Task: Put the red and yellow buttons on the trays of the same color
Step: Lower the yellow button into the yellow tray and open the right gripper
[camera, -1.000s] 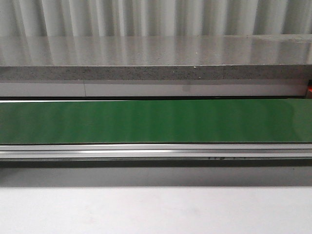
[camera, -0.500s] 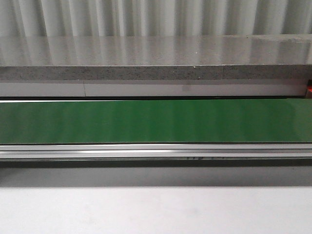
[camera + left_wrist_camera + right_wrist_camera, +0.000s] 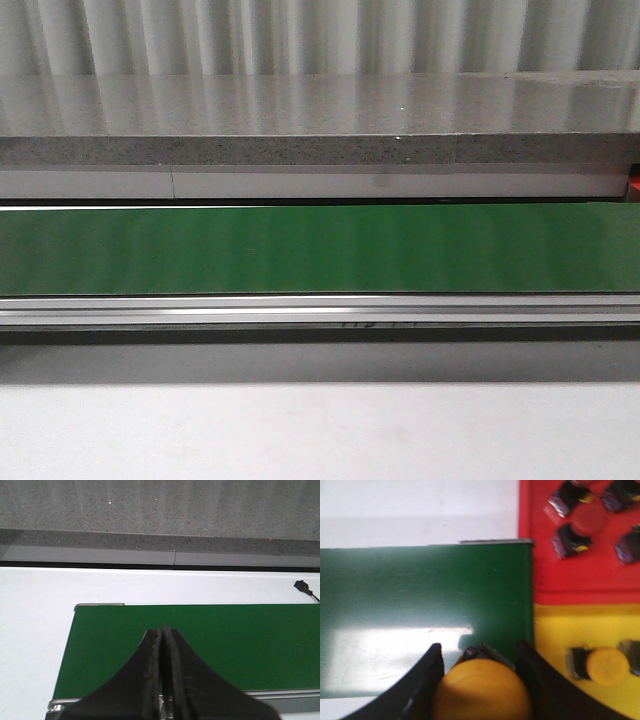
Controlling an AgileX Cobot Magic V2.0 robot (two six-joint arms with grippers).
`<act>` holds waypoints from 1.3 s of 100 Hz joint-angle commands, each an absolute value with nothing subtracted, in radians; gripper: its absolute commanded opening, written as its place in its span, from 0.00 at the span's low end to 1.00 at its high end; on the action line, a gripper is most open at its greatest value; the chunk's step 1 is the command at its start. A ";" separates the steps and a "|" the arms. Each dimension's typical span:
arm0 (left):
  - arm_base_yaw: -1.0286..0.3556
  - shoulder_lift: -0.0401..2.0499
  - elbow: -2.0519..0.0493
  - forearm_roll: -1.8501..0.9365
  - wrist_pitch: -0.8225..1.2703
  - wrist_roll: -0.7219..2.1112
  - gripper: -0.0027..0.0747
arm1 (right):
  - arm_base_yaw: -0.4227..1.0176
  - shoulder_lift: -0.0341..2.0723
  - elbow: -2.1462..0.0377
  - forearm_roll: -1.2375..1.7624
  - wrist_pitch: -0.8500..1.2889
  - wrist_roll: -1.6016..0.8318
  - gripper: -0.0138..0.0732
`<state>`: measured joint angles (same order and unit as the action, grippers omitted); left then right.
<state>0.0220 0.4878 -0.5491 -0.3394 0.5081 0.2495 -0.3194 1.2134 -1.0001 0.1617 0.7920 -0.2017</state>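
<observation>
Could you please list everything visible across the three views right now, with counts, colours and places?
Conveyor belt: one, green, running across the table.
Red tray: one, beside the belt's end.
Red buttons: at least two, lying on the red tray among dark objects.
Yellow tray: one, adjoining the red tray.
Yellow button: one on the yellow tray; another between the right gripper's fingers.
Grey ledge: one, behind the belt.
Left gripper: black, shut, over the belt.
Right gripper: black, holding a yellow button.
</observation>
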 commanded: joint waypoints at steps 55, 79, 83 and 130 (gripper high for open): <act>0.014 0.491 -0.576 -0.363 0.434 0.253 0.01 | -0.742 1.138 -0.855 -0.011 0.494 0.209 0.27; 0.014 0.491 -0.576 -0.363 0.434 0.253 0.01 | -0.762 1.176 -0.854 -0.011 0.477 0.217 0.27; 0.014 0.491 -0.576 -0.363 0.434 0.253 0.01 | -0.762 1.196 -0.850 -0.011 0.471 0.221 0.27; 0.014 0.491 -0.576 -0.363 0.434 0.253 0.01 | -0.762 1.423 -0.838 -0.011 0.412 0.248 0.27</act>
<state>0.0220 0.4878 -0.5491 -0.3394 0.5081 0.2495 -0.7552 1.4259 -0.8130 0.0000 0.4788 0.2460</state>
